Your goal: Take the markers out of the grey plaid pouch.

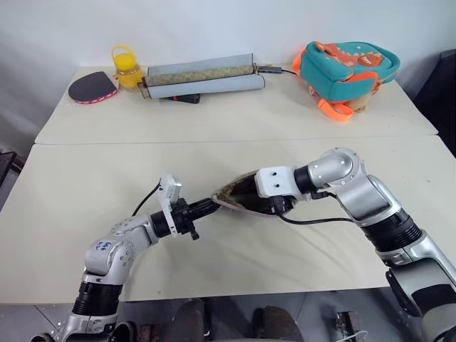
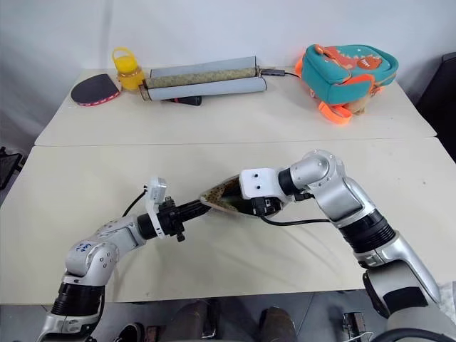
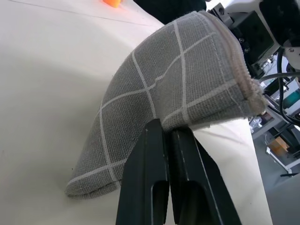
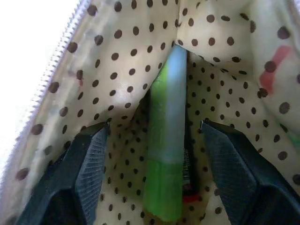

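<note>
1. Left gripper, lower centre-left of the head view: fingers pressed together, pinching one end of the grey plaid pouch. Gripper lies roughly level, pointing toward frame centre.
2. Pouch sits at frame centre on the near table, its far end lifted, mouth turned toward the right arm. Tan dotted lining shows at the opening.
3. Right gripper, centre of the head view, reaches into the pouch mouth from the right. Its two black fingers stand apart inside the pouch, one on each side of the markers, not clamped on anything.
4. Mint marker lies lengthwise in the fold of the lining, between the spread fingers, with a greener section at the nearer end. Beside it, partly hidden, is a dark strip with a red band, probably the slim red marker, though too little shows to be sure.
5. Both markers are inside the pouch.
6. Far table, upper part of the frame: a dark paddle with pink edge at upper left; just right of it a yellow jar with a loop handle.
7. Two long grey rolls lie side by side at upper centre, with a dark red-and-black object against their near side.
8. Teal and orange backpack at upper right, well apart from the pouch.
</note>
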`<state>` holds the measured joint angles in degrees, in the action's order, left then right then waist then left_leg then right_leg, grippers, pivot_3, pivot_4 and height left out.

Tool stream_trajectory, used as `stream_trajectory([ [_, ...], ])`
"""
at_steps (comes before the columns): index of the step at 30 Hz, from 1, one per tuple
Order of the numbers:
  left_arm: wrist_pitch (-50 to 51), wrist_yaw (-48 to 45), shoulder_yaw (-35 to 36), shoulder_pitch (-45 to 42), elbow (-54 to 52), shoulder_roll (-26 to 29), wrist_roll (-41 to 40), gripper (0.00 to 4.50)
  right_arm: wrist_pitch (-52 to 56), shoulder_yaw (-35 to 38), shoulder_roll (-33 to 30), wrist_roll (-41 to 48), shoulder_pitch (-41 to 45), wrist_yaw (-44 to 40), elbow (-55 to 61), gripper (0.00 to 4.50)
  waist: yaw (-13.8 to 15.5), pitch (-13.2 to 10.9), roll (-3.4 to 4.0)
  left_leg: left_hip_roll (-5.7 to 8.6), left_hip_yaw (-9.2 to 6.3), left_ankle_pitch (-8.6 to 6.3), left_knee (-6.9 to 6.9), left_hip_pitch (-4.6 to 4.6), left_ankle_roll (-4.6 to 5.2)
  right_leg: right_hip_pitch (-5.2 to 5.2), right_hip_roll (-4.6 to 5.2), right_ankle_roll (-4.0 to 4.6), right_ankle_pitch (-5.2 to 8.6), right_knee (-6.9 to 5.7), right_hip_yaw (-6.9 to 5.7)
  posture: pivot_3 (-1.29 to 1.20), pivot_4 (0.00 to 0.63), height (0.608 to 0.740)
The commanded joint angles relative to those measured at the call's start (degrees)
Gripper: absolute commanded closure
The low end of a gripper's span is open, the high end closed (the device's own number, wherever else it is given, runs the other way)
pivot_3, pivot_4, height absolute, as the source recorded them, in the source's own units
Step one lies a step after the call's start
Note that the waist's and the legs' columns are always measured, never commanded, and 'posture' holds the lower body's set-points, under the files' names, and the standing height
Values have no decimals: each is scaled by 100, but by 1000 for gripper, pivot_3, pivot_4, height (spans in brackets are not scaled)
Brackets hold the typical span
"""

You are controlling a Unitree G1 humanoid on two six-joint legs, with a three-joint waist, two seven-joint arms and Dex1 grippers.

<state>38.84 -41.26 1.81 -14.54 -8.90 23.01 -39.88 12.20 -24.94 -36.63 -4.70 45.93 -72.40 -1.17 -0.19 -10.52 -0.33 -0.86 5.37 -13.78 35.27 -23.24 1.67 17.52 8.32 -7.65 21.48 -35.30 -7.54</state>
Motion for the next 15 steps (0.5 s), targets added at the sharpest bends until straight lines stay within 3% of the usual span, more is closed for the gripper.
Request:
stream_trajectory([
  [1, 5, 70, 105, 8, -55, -17, 3, 4500, -228, -69, 51, -230, 84, 136, -170, 2523, -1, 0, 0, 0, 0, 0, 0, 0, 0, 0, 0, 0, 0, -1, 0, 0, 150, 740],
  [3, 37, 104, 131, 15, -39, -37, -34, 4500, -305, -65, 116, -299, 102, 210, -235, 3190, -1, 0, 0, 0, 0, 0, 0, 0, 0, 0, 0, 0, 0, -1, 1, 0, 150, 740],
  [15, 149, 129, 240, -12, 13, -124, -165, 4500, -590, -168, 406, -810, 248, 627, -630, 3190, -21, 0, 0, -1, 0, 2, 0, 3, -3, 0, -2, 0, 0, -5, 0, 0, 150, 740],
])
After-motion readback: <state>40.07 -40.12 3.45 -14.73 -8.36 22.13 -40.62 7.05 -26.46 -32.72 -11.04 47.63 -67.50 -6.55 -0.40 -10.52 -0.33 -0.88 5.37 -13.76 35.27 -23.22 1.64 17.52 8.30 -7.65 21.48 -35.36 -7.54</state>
